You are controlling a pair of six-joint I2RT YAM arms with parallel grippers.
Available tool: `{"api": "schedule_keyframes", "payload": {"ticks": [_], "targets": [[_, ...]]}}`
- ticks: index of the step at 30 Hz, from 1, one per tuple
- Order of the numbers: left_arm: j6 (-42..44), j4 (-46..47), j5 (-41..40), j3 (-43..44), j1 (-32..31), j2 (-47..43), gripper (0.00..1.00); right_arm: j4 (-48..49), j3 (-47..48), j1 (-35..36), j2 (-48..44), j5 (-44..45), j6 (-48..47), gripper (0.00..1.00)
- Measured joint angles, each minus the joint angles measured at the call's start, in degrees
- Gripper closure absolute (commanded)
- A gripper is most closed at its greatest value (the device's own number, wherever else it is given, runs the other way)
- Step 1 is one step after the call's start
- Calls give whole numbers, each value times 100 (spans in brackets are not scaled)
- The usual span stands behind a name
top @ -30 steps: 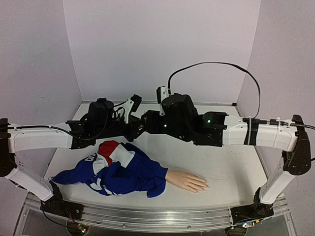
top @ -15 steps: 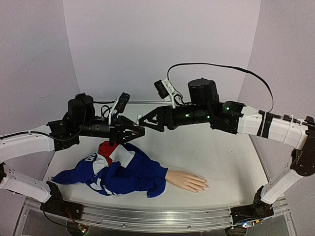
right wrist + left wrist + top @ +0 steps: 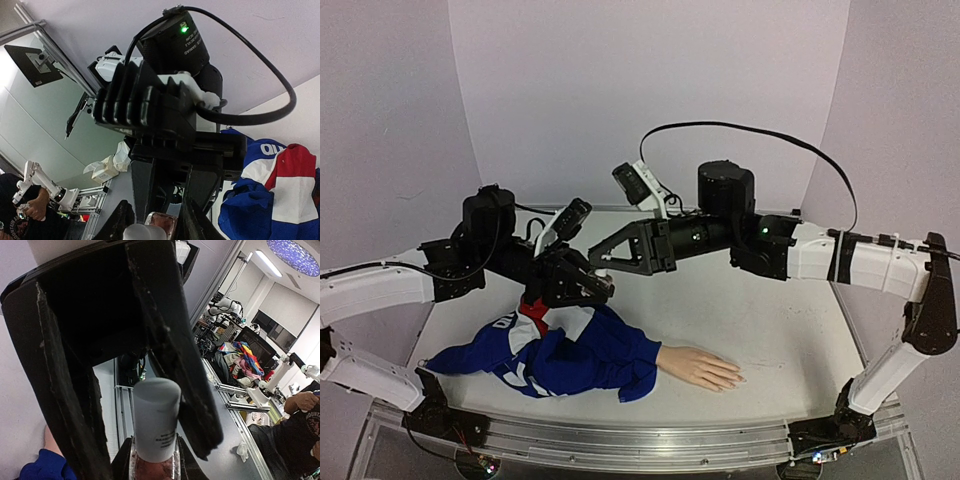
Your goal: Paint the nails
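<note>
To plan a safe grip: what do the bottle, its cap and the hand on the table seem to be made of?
The bottle looks like clear glossy glass: pinkish liquid shows through. The cap seems matte pale plastic with small print. The hand looks like smooth beige plastic or rubber; I cannot tell which.

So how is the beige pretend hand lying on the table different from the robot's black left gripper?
The beige mannequin hand lies flat on the white table; the black left gripper hangs up in the air. The hand is smooth and skin-coloured, the gripper black and blocky. The hand has several slim fingers, the gripper two flat ones. Both sit at the end of an arm.
</note>
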Motion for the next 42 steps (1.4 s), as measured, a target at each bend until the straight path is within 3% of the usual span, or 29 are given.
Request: {"api": "schedule_keyframes", "payload": {"ticks": [7,9,15,18,21,27,31,35,36,40,42], "targets": [[2,-48,-11,2,22,120,100,175,0,7,162,-238,146,86],[-4,-42,-146,2,22,118,100,203,-7,7,164,-212,129,99],[79,-382,-1447,0,0,98,100,363,-330,-94,133,533,15,100],[201,-610,-2481,0,-63,127,100,166,-407,-79,125,1443,33,100],[295,-732,-3464,74,-138,302,100,-361,-291,105,136,2914,118,100],[466,-785,-4444,608,-247,1075,100,-1893,579,925,503,7031,973,100],[468,-750,-4483,704,-286,1283,100,-2312,833,1167,715,8135,1379,100],[479,-730,-4428,697,-313,1305,100,-2389,855,1255,741,8404,1471,100],[483,-721,-4417,691,-313,1296,100,-2369,848,1255,730,8387,1405,93],[566,-586,-4227,433,-297,1075,100,-2282,634,1261,490,7855,863,40],[625,-581,-4131,229,-153,879,100,-2339,479,1294,256,7416,566,27]]}}
